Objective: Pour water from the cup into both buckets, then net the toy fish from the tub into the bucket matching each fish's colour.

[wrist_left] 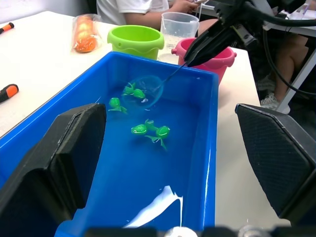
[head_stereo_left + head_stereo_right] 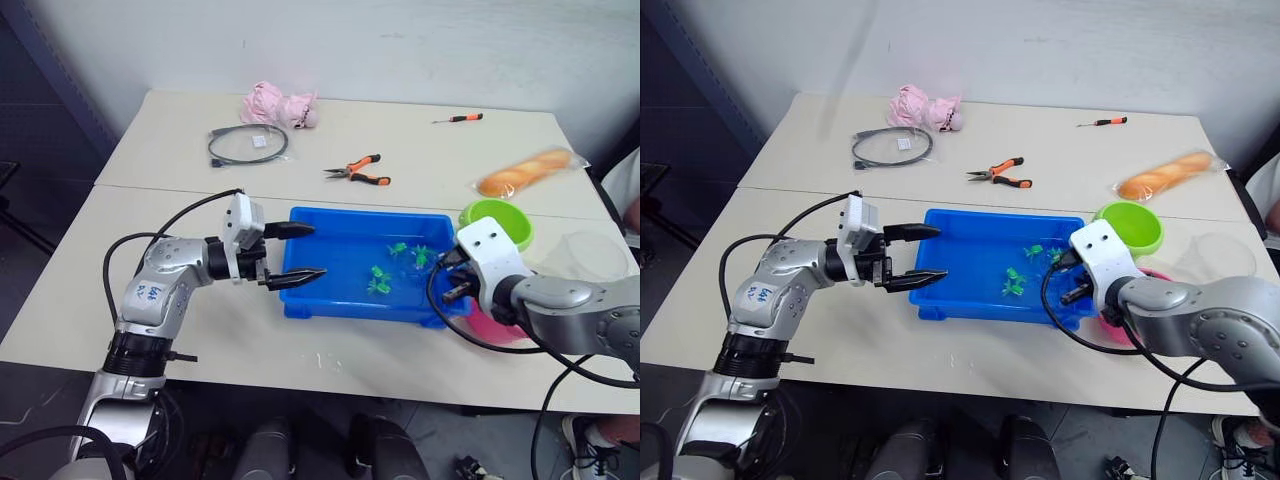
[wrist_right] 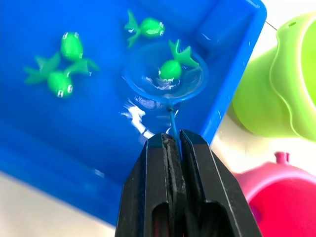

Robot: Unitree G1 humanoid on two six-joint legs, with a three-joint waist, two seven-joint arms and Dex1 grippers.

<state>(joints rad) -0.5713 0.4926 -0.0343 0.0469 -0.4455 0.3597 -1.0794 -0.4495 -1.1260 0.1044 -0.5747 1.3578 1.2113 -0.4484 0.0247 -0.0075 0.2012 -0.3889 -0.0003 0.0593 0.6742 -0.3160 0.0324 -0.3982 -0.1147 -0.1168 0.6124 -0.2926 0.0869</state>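
Net [image 3: 165,79] sits low in the tub [image 2: 330,300] at centre frame, a green fish [image 3: 173,68] over its hoop; the right end effector [image 3: 173,143] pinches its thin, probably bendy handle. Left end effector [image 2: 296,252] gapes empty.

**Where things sit on our table**

We see the tub [image 2: 345,300] at the table's [image 2: 180,160] near-centre, holding the toy fish [image 2: 379,281] and the net [image 3: 165,79]. Two buckets [image 2: 497,218] and the cup [image 2: 590,255] stand to its right. Behind it lie pliers [image 2: 357,171], a cable [image 2: 246,145] and a screwdriver [image 2: 458,118].
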